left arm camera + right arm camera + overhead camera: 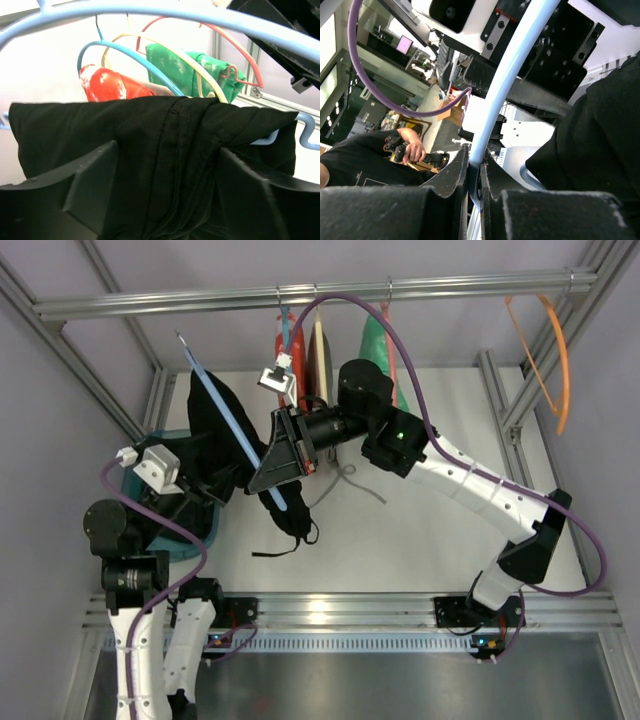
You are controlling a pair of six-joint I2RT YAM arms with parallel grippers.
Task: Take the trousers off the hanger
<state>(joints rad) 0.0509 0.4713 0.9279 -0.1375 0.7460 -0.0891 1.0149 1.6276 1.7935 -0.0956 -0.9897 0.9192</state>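
Note:
The slim light blue hanger [222,405] is off the rail and slants over the table's left side. My right gripper [272,475] is shut on its lower arm; in the right wrist view both jaws press the hanger [505,85] at my right gripper [474,175]. The black trousers [215,435] hang folded over the hanger's bar, one end drooping to the table. My left gripper [198,488] reaches in level from the side, around them. In the left wrist view my left gripper [167,195] stands wide, the trousers [150,130] bunched between its fingers [90,185].
On the rail [300,300] at the back hang a red garment [283,355] on a blue hanger, a green garment [378,345] and an empty orange hanger [550,350]. A teal bin [197,543] sits by the left arm. A thin grey cord [350,483] lies mid-table.

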